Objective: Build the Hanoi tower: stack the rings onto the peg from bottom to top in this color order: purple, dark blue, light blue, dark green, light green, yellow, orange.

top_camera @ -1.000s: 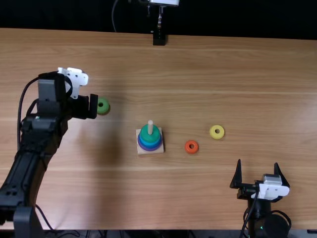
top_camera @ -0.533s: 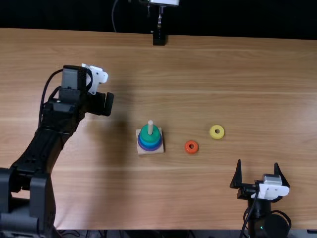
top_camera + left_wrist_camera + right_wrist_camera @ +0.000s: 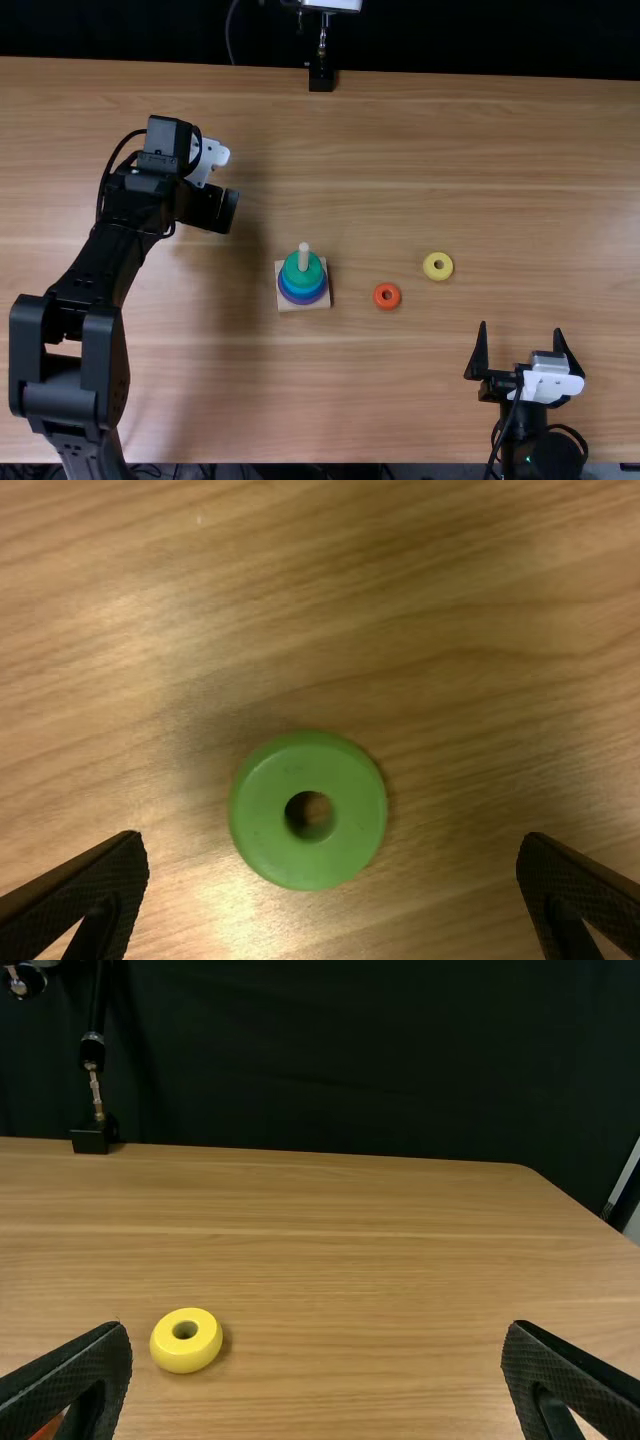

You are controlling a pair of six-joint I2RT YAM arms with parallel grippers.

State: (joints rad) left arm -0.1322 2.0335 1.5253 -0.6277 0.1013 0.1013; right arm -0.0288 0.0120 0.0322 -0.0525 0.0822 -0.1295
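Note:
In the top view my left gripper (image 3: 222,210) is over the table's left part. In the left wrist view the left gripper (image 3: 333,890) is open above a light green ring (image 3: 308,811) lying flat between its fingers, touching neither. The peg (image 3: 304,256) stands on a square wooden base (image 3: 302,305), holding a purple ring (image 3: 304,301), blue rings and a dark green ring (image 3: 302,273) on top. An orange ring (image 3: 387,296) and a yellow ring (image 3: 438,266) lie right of it. My right gripper (image 3: 520,345) stands open at the lower right; in its wrist view, the right gripper (image 3: 316,1375) holds nothing.
At the table's far edge a black stand (image 3: 321,76) holds a metal rod. The wooden table (image 3: 450,140) extends around the base, with a dark curtain (image 3: 350,1050) behind it.
My left gripper has moved right across the table, and its arm has swung over the light green ring, now covered in the top view. The right arm and the tower have stayed still.

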